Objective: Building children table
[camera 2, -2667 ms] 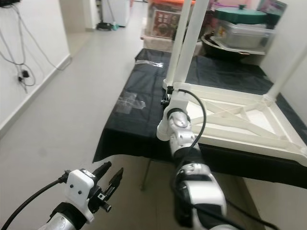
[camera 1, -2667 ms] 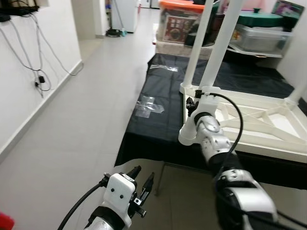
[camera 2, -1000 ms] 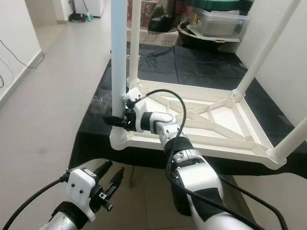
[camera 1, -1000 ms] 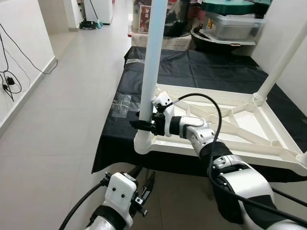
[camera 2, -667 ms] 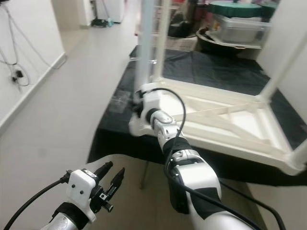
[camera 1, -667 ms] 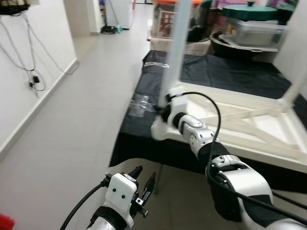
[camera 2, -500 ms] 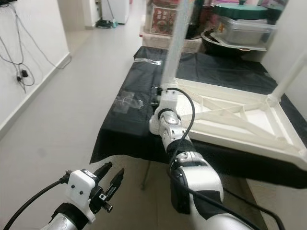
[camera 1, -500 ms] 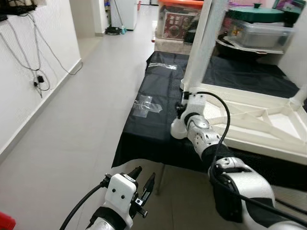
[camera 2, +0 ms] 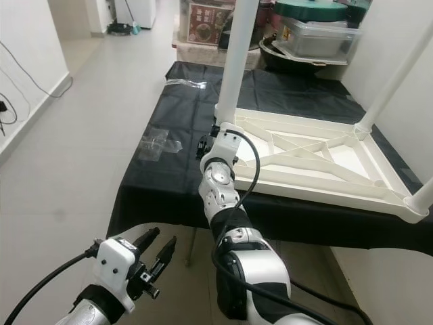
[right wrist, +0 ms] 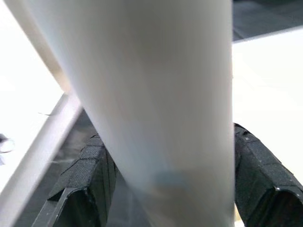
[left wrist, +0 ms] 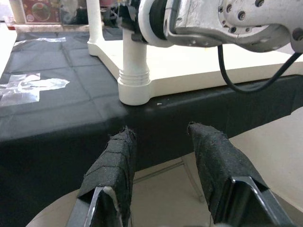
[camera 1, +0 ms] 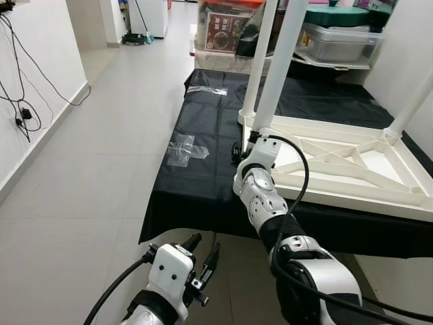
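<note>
Right jaws open around near-corner table leg; left jaws parted, idle.

Right gripper (right wrist: pixel 165 189): padded black fingers (right wrist: pixel 85 175) set either side of table leg (camera 1: pixel 283 64), open just above corner socket (left wrist: pixel 134 90). Leg: smooth white round plastic tube, glossy, upright; slip risk under twist, since pads would meet a curved slick surface. If not fully seated in ribbed collar, possible tilt or pop-out on release. Upturned table top (camera 1: pixel 399 196): off-white moulded plastic, cross-ribbed underside, lying on black cloth (camera 1: pixel 196 169) over a low stand, near corner right at cloth edge; push on leg could slide frame off. Clear tape stuck to cloth beside it. Left gripper (camera 1: pixel 203 261) high above grey tiled floor (camera 1: pixel 81 176), fingers apart, empty.
</note>
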{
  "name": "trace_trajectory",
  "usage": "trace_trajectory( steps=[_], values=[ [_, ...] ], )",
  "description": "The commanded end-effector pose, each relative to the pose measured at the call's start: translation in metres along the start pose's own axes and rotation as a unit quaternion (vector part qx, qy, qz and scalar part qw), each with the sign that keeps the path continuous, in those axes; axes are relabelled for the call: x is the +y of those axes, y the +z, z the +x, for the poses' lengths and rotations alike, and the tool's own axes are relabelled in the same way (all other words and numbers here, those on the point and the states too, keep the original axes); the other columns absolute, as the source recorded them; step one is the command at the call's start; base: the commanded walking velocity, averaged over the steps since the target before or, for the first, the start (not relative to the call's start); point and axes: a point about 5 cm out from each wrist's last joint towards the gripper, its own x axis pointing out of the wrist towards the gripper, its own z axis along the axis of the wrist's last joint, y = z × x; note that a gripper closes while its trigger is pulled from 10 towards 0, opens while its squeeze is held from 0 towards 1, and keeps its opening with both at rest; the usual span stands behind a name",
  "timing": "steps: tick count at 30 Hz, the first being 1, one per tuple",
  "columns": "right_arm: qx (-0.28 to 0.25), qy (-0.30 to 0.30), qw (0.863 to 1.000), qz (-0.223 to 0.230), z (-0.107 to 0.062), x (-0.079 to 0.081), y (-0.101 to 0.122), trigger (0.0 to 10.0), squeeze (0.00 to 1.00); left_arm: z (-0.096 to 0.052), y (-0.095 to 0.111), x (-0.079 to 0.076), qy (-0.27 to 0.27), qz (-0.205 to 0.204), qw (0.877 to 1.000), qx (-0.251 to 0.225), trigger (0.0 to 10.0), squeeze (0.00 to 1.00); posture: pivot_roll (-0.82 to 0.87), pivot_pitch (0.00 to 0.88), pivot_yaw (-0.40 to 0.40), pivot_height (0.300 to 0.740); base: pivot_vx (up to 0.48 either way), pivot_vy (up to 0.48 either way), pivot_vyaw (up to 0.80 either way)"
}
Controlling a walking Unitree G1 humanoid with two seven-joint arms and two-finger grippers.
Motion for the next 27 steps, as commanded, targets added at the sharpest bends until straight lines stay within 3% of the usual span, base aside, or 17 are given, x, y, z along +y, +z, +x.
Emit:
trace_trajectory(
  steps=[1, 2, 6, 8, 9, 10, 11, 13, 14, 15, 17, 18, 20, 22, 23, 24, 27],
  values=[
    [-0.009, 0.098, 0.995, -0.004, 0.001, 0.009, 0.007, 10.0, 0.0, 0.0, -0.006, -0.001, -0.002, 0.0, 1.0, 0.014, 10.0, 0.0, 0.08, 0.055, -0.107, 0.74, 0.0, 0.0, 0.0],
    [-0.009, 0.098, 0.995, -0.004, 0.001, 0.009, 0.007, 10.0, 0.0, 0.0, -0.006, -0.001, -0.002, 0.0, 1.0, 0.014, 10.0, 0.0, 0.08, 0.055, -0.107, 0.74, 0.0, 0.0, 0.0],
    [0.023, 0.235, 0.971, -0.048, 0.0, 0.003, 0.013, 10.0, 0.0, 0.0, -0.006, 0.0, -0.003, -0.002, 1.0, 0.014, 10.0, 0.0, 0.05, 0.059, -0.092, 0.74, 0.0, 0.0, 0.0],
    [0.08, 0.367, 0.923, -0.082, -0.006, 0.009, 0.009, 10.0, 0.0, 0.001, -0.006, 0.0, -0.003, -0.002, 1.0, 0.013, 10.0, 0.0, 0.06, 0.064, -0.097, 0.74, 0.0, 0.0, 0.0],
    [0.08, 0.367, 0.923, -0.082, -0.006, 0.009, 0.009, 10.0, 0.0, 0.001, -0.006, 0.0, -0.003, -0.002, 1.0, 0.013, 10.0, 0.0, 0.06, 0.064, -0.097, 0.74, 0.0, 0.0, 0.0],
    [0.102, 0.428, 0.893, -0.099, -0.011, 0.013, 0.006, 10.0, 0.0, 0.001, -0.006, 0.0, -0.003, -0.001, 1.0, 0.013, 10.0, 0.0, 0.07, 0.063, -0.097, 0.74, 0.0, 0.0, 0.0],
    [0.102, 0.428, 0.893, -0.099, -0.011, 0.013, 0.006, 10.0, 0.0, 0.001, -0.006, 0.0, -0.003, -0.001, 1.0, 0.013, 10.0, 0.0, 0.07, 0.063, -0.097, 0.74, 0.0, 0.0, 0.0],
    [0.126, 0.493, 0.853, -0.12, -0.018, 0.018, 0.001, 10.0, 0.0, 0.001, -0.006, 0.001, -0.003, 0.001, 1.0, 0.014, 10.0, 0.0, 0.09, 0.064, -0.097, 0.74, 0.0, 0.0, 0.0],
    [0.126, 0.493, 0.853, -0.12, -0.018, 0.018, 0.001, 10.0, 0.0, 0.001, -0.006, 0.001, -0.003, 0.001, 1.0, 0.014, 10.0, 0.0, 0.09, 0.064, -0.097, 0.74, 0.0, 0.0, 0.0],
    [0.14, 0.513, 0.838, -0.126, -0.02, 0.022, -0.002, 10.0, 0.0, 0.0, -0.006, 0.002, -0.002, 0.003, 1.0, 0.015, 10.0, 0.0, 0.1, 0.062, -0.084, 0.74, 0.0, 0.0, 0.0],
    [0.14, 0.513, 0.838, -0.126, -0.02, 0.022, -0.002, 10.0, 0.0, 0.0, -0.006, 0.002, -0.002, 0.003, 1.0, 0.015, 10.0, 0.0, 0.1, 0.062, -0.084, 0.74, 0.0, 0.0, 0.0],
    [0.151, 0.535, 0.822, -0.125, -0.022, 0.025, -0.002, 10.0, 0.0, 0.0, -0.006, 0.002, -0.003, 0.005, 1.0, 0.015, 10.0, 0.0, 0.11, 0.059, -0.084, 0.74, 0.0, 0.0, 0.0],
    [0.151, 0.535, 0.822, -0.125, -0.022, 0.025, -0.002, 10.0, 0.0, 0.0, -0.006, 0.002, -0.003, 0.005, 1.0, 0.015, 10.0, 0.0, 0.11, 0.059, -0.084, 0.74, 0.0, 0.0, 0.0],
    [0.17, 0.582, 0.787, -0.117, -0.026, 0.029, -0.001, 10.0, 0.0, 0.0, -0.006, 0.002, -0.002, 0.008, 1.0, 0.015, 10.0, 0.0, 0.12, 0.06, -0.093, 0.74, 0.0, 0.0, 0.0],
    [0.17, 0.582, 0.787, -0.117, -0.026, 0.029, -0.001, 10.0, 0.0, 0.0, -0.006, 0.002, -0.002, 0.008, 1.0, 0.015, 10.0, 0.0, 0.12, 0.06, -0.093, 0.74, 0.0, 0.0, 0.0],
    [0.173, 0.601, 0.772, -0.113, -0.028, 0.031, 0.001, 0.0, 0.0, 0.0, -0.006, 0.002, 0.0, 0.009, 1.0, 0.015, 10.0, 0.0, 0.12, 0.063, -0.095, 0.74, 0.0, 0.0, 0.0],
    [0.172, 0.61, 0.765, -0.116, -0.029, 0.031, 0.002, 0.0, 0.0, 0.0, -0.005, 0.001, 0.0, 0.008, 1.0, 0.014, 10.0, 0.0, 0.11, 0.062, -0.096, 0.74, 0.0, 0.0, 0.0]
  ],
)
